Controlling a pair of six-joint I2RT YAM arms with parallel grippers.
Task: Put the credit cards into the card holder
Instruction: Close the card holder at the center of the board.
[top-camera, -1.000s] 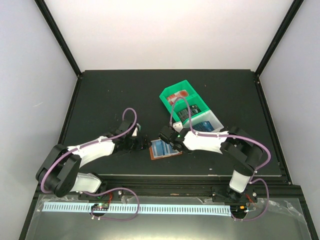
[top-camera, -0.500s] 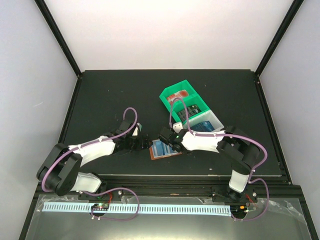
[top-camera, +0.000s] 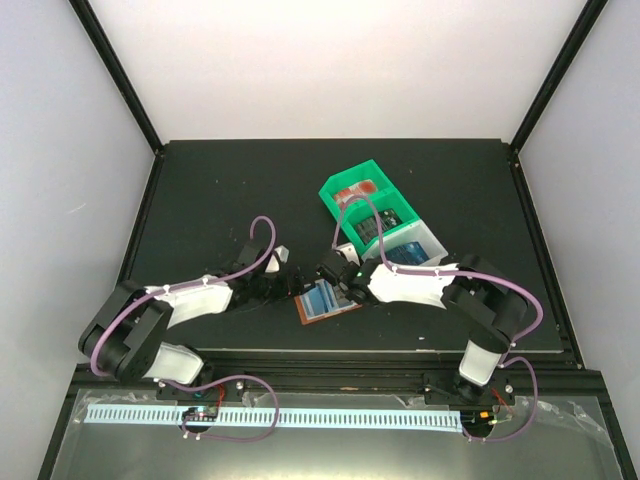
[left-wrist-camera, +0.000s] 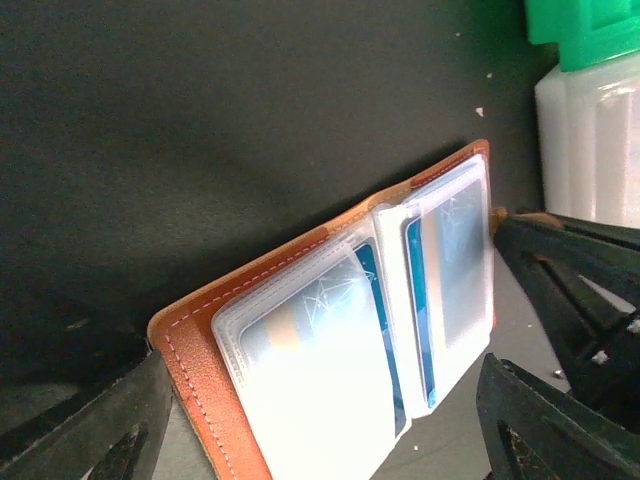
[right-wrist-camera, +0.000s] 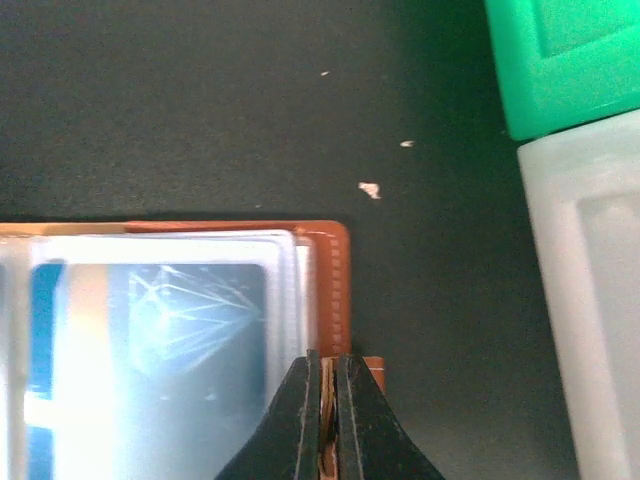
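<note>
The holder (top-camera: 325, 298) lies open on the counter, blue cards (right-wrist-camera: 190, 310) showing in its clear sleeves, its long axis running from one gripper to the other. The right gripper (right-wrist-camera: 328, 400) is pinched on the holder's edge. The left gripper (top-camera: 282, 286) stands spread around the opposite end. The bins (top-camera: 372, 205) beyond the holder look nearer the right arm.

Left fingers (left-wrist-camera: 90, 425) closer to card holder (top-camera: 324, 300), perhaps touching.

Matte black tabletop (top-camera: 200, 180), pale grey walls (top-camera: 340, 60), black corner posts (top-camera: 115, 75), even light
</note>
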